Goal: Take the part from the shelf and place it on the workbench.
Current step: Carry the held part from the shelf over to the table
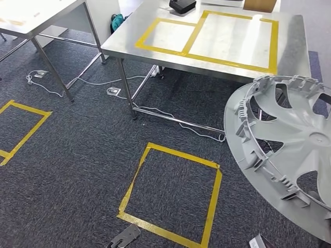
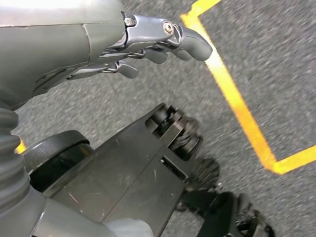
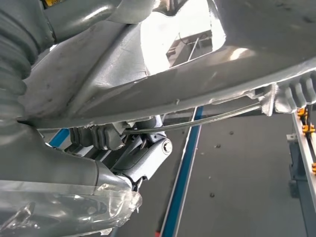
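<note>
The part is a large grey plastic wheel cover [image 1: 287,142] with spokes and clips on its rim. It hangs tilted in the air at the right of the head view, in front of the steel workbench [image 1: 288,39]. My right hand [image 3: 143,158] grips it at the rim, fingers curled under the edge of the wheel cover [image 3: 209,84]. My left hand [image 2: 149,42] hangs low over the carpet with its fingers stretched out and nothing in them; the left hand [image 1: 125,236] sits by the near corner of a taped floor square.
The workbench top carries two yellow tape rectangles [image 1: 234,36], a black device [image 1: 182,5] and a cardboard box [image 1: 259,5] at its far edge. A second table [image 1: 43,15] stands at the left. Cables [image 1: 117,92] lie on the carpet, and a yellow tape square [image 1: 171,194] marks the floor.
</note>
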You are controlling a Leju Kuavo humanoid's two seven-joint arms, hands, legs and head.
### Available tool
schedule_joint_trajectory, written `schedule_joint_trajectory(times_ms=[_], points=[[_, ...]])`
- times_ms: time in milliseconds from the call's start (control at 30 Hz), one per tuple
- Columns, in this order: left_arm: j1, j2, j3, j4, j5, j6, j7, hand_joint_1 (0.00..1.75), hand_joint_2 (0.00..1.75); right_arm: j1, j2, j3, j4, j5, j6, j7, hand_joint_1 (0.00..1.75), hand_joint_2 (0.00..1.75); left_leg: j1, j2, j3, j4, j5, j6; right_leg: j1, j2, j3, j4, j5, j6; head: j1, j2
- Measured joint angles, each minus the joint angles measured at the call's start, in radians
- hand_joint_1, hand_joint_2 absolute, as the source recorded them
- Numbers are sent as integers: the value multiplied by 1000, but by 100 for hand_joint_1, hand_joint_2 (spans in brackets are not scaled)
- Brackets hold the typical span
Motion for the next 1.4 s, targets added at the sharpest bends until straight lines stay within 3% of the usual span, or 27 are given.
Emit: schedule_joint_trajectory(times_ms=[67, 100, 200, 267, 333, 400, 433, 533, 567, 667, 733, 767, 833, 900, 933, 967, 1033, 1067, 1100, 1167, 1200, 1267, 1333, 1400], points=[[1, 0, 0, 0, 0, 0, 0, 0, 175, 0, 1, 0, 0, 0, 0, 0, 175, 175, -1, 1, 13, -76, 82, 8, 5, 4, 22, -6, -30, 11, -1, 0], [1, 0, 0, 0, 0, 0, 1, 0, 175, 1, 1, 0, 0, 0, 0, 0, 175, 175, 0, 0, 18, -95, 96, 13, 7, 5, 33, -5, -37, 17, -2, 0], [-1, -3, 1, 0, 0, 0, 1, 0, 175, 1, 2, 0, 0, 0, 0, -1, 175, 175, 4, -3, 56, -101, 95, 37, 7, -5, 40, 32, -34, 33, 1, 0], [-2, -3, 1, 0, 0, 0, 1, 0, 175, 0, 2, 0, 0, 0, 0, -1, 175, 175, 4, -2, 83, -103, 81, 49, 6, -18, -15, 133, -52, 42, 5, 0], [-1, -3, 1, 0, 0, 0, 1, 0, 175, 0, 2, 0, 0, 0, 0, 0, 175, 175, 4, -3, 105, -103, 58, 53, 5, -24, -104, 238, -108, 48, 6, 0], [2, -2, 1, 0, 0, 0, 1, 0, 175, 0, 2, 0, 0, 0, 0, 0, 175, 175, 4, -5, 134, -103, 32, 54, 5, -25, -157, 248, -146, 47, 7, 0], [2, -2, 1, 0, 0, 0, 1, 0, 175, 0, 2, 0, 0, 0, 0, 0, 175, 175, 4, -6, 152, -103, 19, 53, 6, -25, -162, 212, -130, 45, 7, 0], [3, -3, 1, 1, 0, 0, 1, 0, 175, 0, 2, 0, 2, 0, 0, 2, 175, 175, 4, -7, 205, -109, -22, 45, 14, -34, -151, 55, 32, 27, 6, 0], [3, -4, 2, 0, 0, 0, 1, 0, 175, 0, 2, 0, 2, 0, 0, 3, 175, 175, 6, -7, 222, -118, -35, 39, 19, -38, -144, 26, 66, 21, 7, 0], [-1, -7, 2, -1, 1, -1, 1, 0, 175, 0, 2, 0, 0, 0, 0, 3, 175, 175, 6, -4, 264, -115, -28, 16, 22, -32, -96, -14, 75, 4, 8, 0], [-9, -8, 2, -2, 1, -1, 1, 0, 175, -1, 2, 0, -1, 0, 0, 3, 175, 175, 4, -4, 245, -52, -24, 7, 13, -28, -60, -31, 82, -4, -1, 0], [-11, -8, 2, -2, 1, -1, 1, 0, 175, -2, 2, 1, -2, 0, 0, 3, 175, 175, 4, -4, 213, -1, -37, 4, 10, -27, -48, -37, 82, -6, -6, 0], [-11, -7, 2, -2, 1, -1, 1, 0, 175, -4, 2, 1, -1, 0, 0, 3, 175, 175, 5, -4, 122, 103, -94, -2, 5, -23, -32, -42, 70, -7, -11, 0], [-5, -4, 2, -2, 1, -1, 1, 0, 175, -3, 2, 1, -1, 0, 0, 4, 175, 175, 6, -4, 54, 130, -147, -7, -1, -16, -14, -44, 51, -3, -11, 0], [-3, -3, 2, -2, 2, -1, 1, 0, 175, -3, 2, 1, -1, 0, 0, 4, 175, 175, 8, -4, 38, 105, -144, -10, -5, -13, -1, -44, 39, 1, -11, 0], [-1, -2, 2, -2, 2, -1, 1, 0, 175, -3, 2, 1, -1, 0, 0, 4, 175, 175, 10, -4, 33, 61, -107, -13, -10, -11, 14, -44, 26, 7, -11, 0], [2, -2, 2, -1, 2, -1, 1, 0, 175, -4, 2, 1, 0, 0, 0, 4, 175, 175, 17, 1, 31, -47, 29, -17, -12, -9, 35, -41, -3, 22, -16, 0], [3, -2, 2, -1, 2, -1, 1, 0, 175, -5, 2, 1, 0, 0, 0, 4, 175, 175, 19, 4, 32, -84, 81, -14, -12, -8, 43, -41, -21, 30, -16, 0], [4, -1, 3, 0, 2, -1, 1, 0, 175, -6, 2, 1, -1, 0, 0, 4, 175, 175, 20, 6, 31, -105, 107, -9, -11, -8, 52, -40, -31, 38, -19, 0], [2, -2, 3, -1, 2, -1, 1, 0, 175, -7, 3, 1, -1, 0, 0, 4, 175, 175, 20, 3, 43, -112, 100, 10, -13, -10, 67, -31, -35, 51, -15, 0], [0, -2, 4, -2, 2, 0, 1, 0, 175, -8, 3, 1, -1, 0, 0, 4, 175, 175, 20, 1, 53, -114, 95, 20, -15, -14, 63, -8, -28, 57, -13, 0], [-1, -4, 4, -2, 2, 0, 0, 0, 175, -10, 3, 1, -2, 0, 0, 4, 175, 175, 20, -3, 78, -114, 82, 33, -15, -23, 3, 90, -33, 63, -8, 0], [-1, -3, 5, -2, 2, 0, 0, 0, 175, -11, 3, 1, -2, 0, 0, 5, 175, 175, 20, -3, 102, -114, 60, 39, -13, -26, -92, 214, -83, 65, -5, 0], [1, -3, 5, -2, 2, 0, 0, 0, 175, -12, 3, 1, -2, 0, 0, 6, 175, 175, 19, -7, 133, -115, 32, 40, -12, -26, -165, 261, -152, 63, -2, 0]])
